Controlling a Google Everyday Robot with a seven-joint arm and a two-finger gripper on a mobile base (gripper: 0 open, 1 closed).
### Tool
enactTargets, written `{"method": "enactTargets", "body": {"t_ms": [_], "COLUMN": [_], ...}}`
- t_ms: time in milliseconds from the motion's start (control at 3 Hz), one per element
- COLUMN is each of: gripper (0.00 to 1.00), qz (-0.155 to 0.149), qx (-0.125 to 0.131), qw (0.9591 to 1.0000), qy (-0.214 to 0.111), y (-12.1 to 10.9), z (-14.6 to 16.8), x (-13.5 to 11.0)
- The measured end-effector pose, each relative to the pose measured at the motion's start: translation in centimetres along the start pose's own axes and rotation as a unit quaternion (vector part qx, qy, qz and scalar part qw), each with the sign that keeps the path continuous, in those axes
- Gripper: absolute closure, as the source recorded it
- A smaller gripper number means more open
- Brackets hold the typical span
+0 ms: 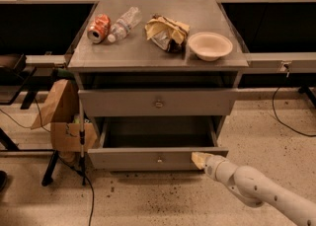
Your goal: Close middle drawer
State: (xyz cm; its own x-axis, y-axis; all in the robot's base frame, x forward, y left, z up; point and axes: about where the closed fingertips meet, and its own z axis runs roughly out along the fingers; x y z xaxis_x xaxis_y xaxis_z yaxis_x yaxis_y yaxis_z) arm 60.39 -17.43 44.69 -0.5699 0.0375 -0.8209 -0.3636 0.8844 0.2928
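The middle drawer is pulled out of the grey cabinet, showing its plain grey floor. Its low front panel has a small round knob at the centre. My gripper is at the right part of that front panel, touching or almost touching its outer face, right of the knob. The white arm reaches in from the lower right. Above it is a taller-fronted drawer with a larger knob, pushed in further.
On the cabinet top lie a red can, a plastic bottle, a crumpled snack bag and a white bowl. A brown paper bag, a box and a stand with cables are at the left.
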Motion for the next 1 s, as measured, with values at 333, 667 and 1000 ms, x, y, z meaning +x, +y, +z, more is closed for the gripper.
{"method": "enactTargets", "body": {"t_ms": [333, 667, 1000], "gripper": [0.36, 0.37, 0.59], "qz": [0.000, 0.000, 0.000], "qx": [0.000, 0.000, 0.000], "qw": [1.0000, 1.0000, 1.0000], "qy": [0.000, 0.000, 0.000], "y": [0.00, 0.20, 0.58], "z": [0.00, -0.20, -0.27], "x": [0.00, 0.19, 0.37]}}
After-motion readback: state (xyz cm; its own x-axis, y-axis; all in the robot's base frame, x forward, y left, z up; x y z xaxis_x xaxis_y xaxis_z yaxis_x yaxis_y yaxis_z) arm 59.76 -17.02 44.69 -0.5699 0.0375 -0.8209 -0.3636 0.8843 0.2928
